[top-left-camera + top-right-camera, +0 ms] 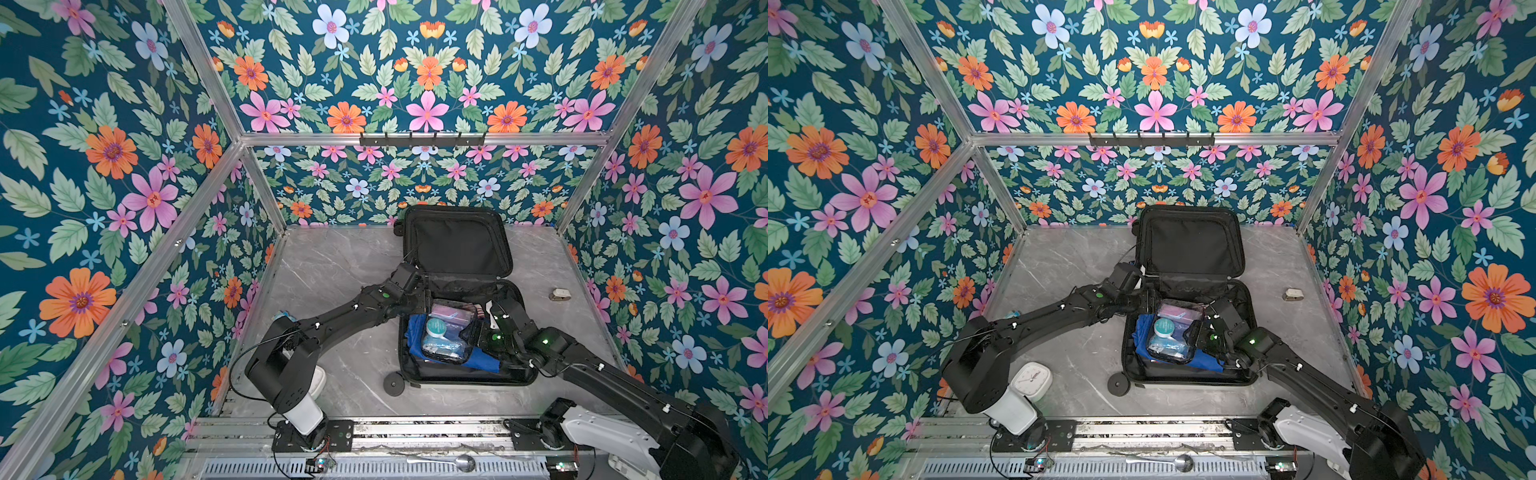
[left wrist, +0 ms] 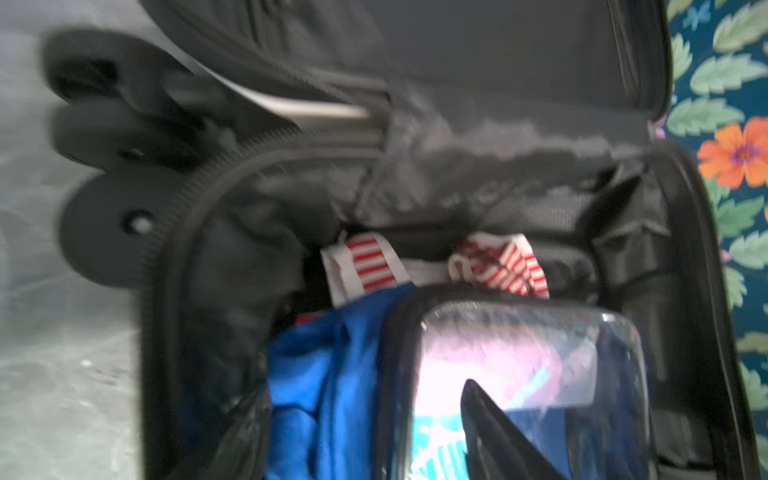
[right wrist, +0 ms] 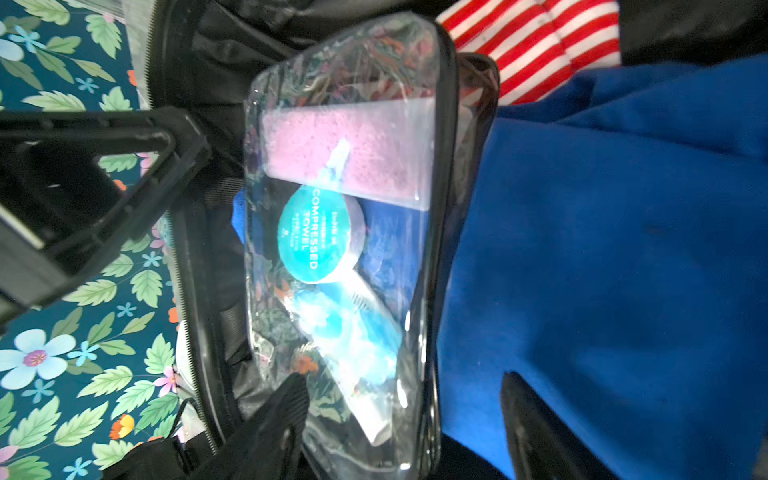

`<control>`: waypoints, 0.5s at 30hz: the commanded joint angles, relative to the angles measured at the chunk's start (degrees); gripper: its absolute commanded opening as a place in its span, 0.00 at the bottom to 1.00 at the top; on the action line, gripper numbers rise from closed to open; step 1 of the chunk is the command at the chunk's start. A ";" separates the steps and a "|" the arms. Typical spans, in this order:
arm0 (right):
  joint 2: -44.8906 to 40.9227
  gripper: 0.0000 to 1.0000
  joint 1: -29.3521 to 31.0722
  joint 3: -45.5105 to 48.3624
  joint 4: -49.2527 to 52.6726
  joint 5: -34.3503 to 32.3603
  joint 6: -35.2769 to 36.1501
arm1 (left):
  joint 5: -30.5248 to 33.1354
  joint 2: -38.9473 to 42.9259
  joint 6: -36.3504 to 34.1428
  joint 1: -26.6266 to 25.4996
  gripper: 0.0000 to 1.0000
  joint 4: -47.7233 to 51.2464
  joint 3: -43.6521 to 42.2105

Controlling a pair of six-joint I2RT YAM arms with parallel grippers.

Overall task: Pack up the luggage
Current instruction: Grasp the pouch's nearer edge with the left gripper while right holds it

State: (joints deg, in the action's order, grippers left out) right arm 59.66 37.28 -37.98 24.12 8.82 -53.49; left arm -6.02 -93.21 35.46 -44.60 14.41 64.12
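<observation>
Right, placing step, prob. at its tail end: the small clear zip-up toiletry pouch [image 1: 446, 332] already lies inside the luggage [image 1: 457, 245], a small white hard-shell suitcase w/ black fabric lining, open on the grey marble desk [image 1: 332, 270]. Next move, my guess: close both grippers on the pouch, then fetch whatever's outside the luggage or fold the lid down. The pouch rides high, so it may need pressing flat first.

Nearest, off the luggage's near-left corner: a white square clock [image 1: 1032, 378] by the left arm's base, unpacked.

At the luggage's near-right edge: right gripper [image 3: 403, 382], jaws spread wide, straddling the pouch's end. One finger is over the clear plastic, the other over a crumpled bright-blue cloth [image 3: 602, 249] alongside. No pinch visible; can't tell if either finger touches.

Mid-luggage: the pouch lies on top of that cloth, w/ a teal towel puck and a pink block showing through. Further in, red-and-white striped fabric [image 2: 370, 262] sits toward the hinge side.

At the lower half's far-left corner: left gripper [image 1: 422, 302], near the pouch. Only one finger shows clearly, but the jaws are spread; nothing seen held.

Right of the luggage, approx hinge level: a small white object [image 1: 561, 294]. Farthest: the raised lid, lining bare.
</observation>
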 commanded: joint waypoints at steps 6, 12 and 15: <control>1.43 0.65 0.03 -0.15 -1.27 0.02 1.42 | -0.51 1.19 0.48 -1.87 0.67 0.39 -0.60; 1.67 0.54 -0.16 0.05 -1.61 -0.30 1.81 | -0.98 0.28 1.00 -2.77 0.60 0.14 -1.52; 2.34 0.50 -0.17 0.35 -2.20 0.05 1.80 | -2.35 -0.28 1.26 -3.15 0.56 -0.99 -1.59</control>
State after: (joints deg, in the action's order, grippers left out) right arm 61.65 37.15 -37.76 23.40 8.86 -52.25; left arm -7.46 -93.21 36.10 -47.51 14.33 62.59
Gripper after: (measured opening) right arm 0.502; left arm 0.569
